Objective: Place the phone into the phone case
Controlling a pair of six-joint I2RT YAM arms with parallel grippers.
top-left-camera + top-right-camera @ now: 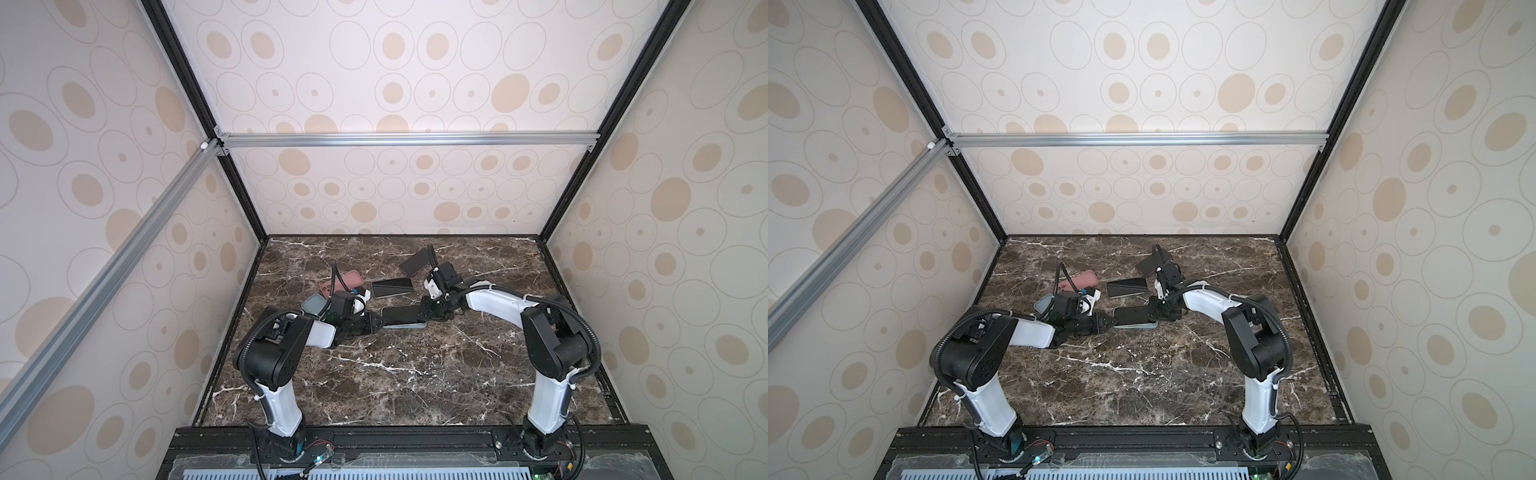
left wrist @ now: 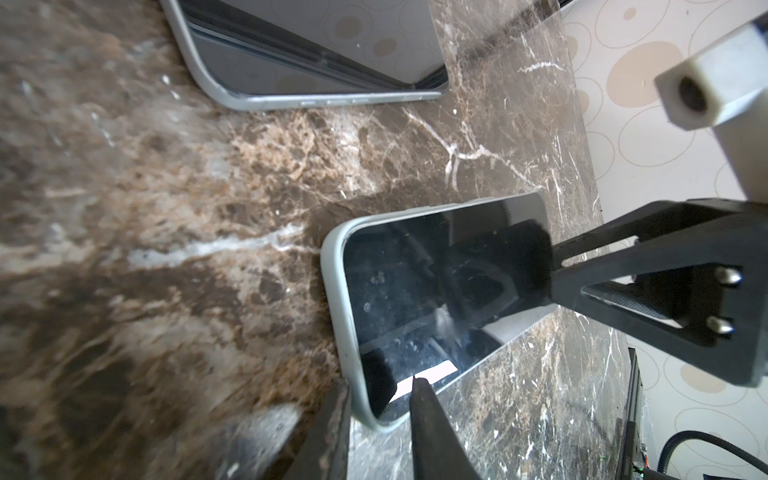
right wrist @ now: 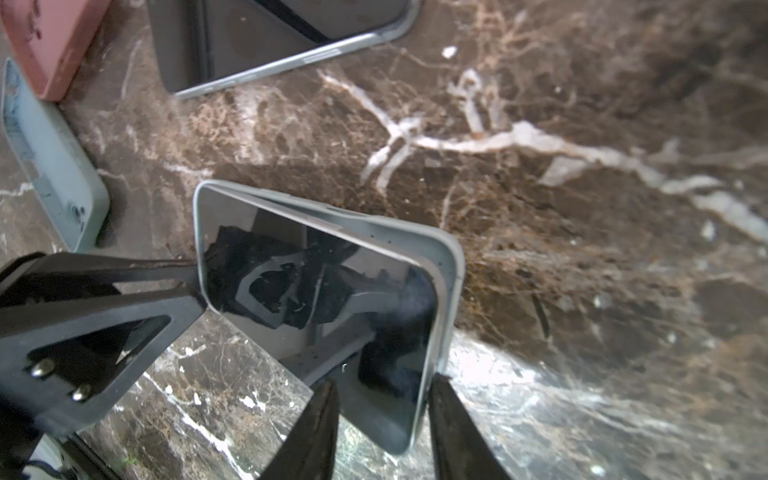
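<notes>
On the tabletop (image 1: 395, 374), the phone (image 3: 316, 291) is seen lying crosswise in its case (image 3: 451, 266), with the long axis running between the arms. Its left end is clamped by the left fingers (image 2: 428, 415). The right fingers (image 3: 320, 432) are parted astride the right end, which is judged not fully seated. Spare phones (image 1: 392, 286) are seen beyond.

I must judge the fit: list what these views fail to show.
Whether the phone sits fully in the pale green phone case: the left tool covers one end in the right wrist view; too small in both top views.
Whether the right tool grips: its dark fingertips merge with the screen's reflection there.
The pink case: cut off by that view's edge.
The back phone: the right arm's cable crosses it in a top view.
</notes>
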